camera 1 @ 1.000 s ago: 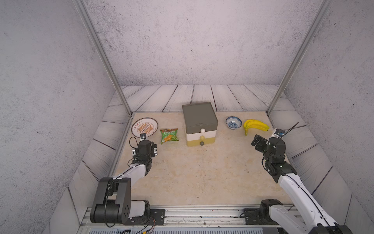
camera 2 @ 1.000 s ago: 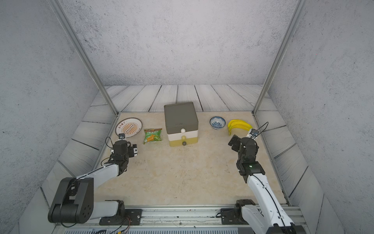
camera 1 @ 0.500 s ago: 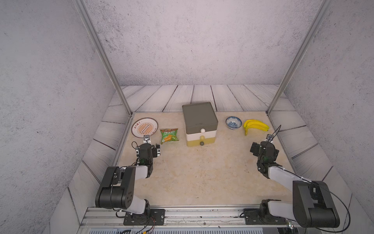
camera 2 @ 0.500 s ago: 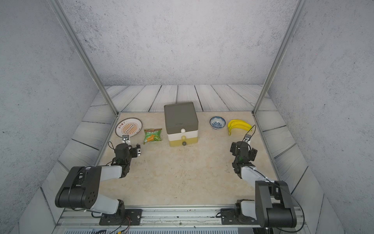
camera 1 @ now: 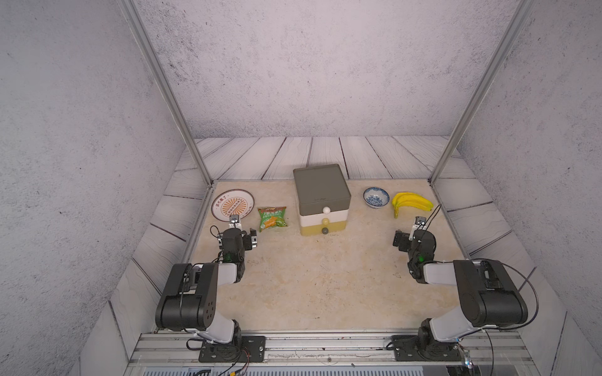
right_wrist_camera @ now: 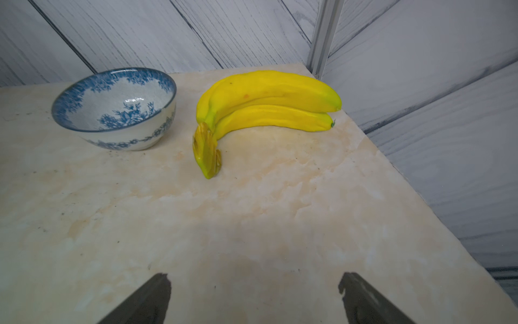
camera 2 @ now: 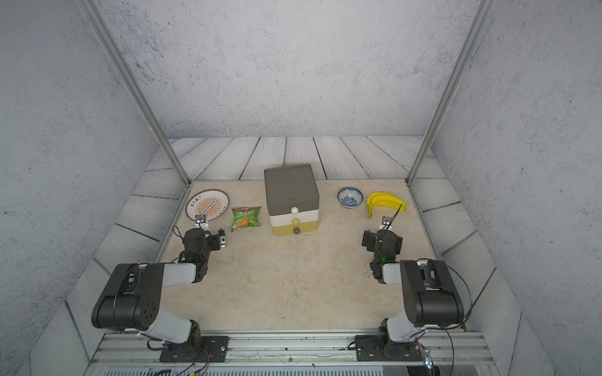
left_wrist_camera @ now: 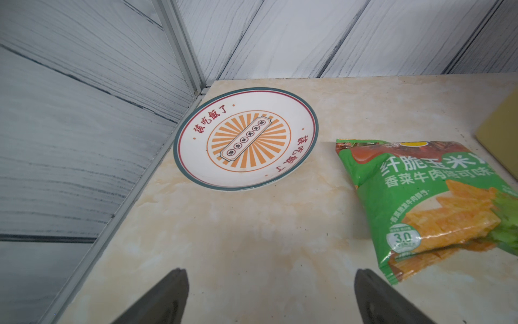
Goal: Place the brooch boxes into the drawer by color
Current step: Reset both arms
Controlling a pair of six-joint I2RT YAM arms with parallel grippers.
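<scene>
Both my jaws stand wide and empty, the shut drawer straight ahead midway between them, no brooch boxes visible.

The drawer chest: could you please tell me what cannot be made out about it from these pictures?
- Contents: in both top views all three drawers of the drawer chest are shut, so their fronts hide the inside.
- Brooch boxes: none shows in any view; whether they lie inside cannot be told.
- Left wrist view: only a yellow corner shows, cut off by the picture edge.
- Right wrist view: the chest is out of frame.
</scene>
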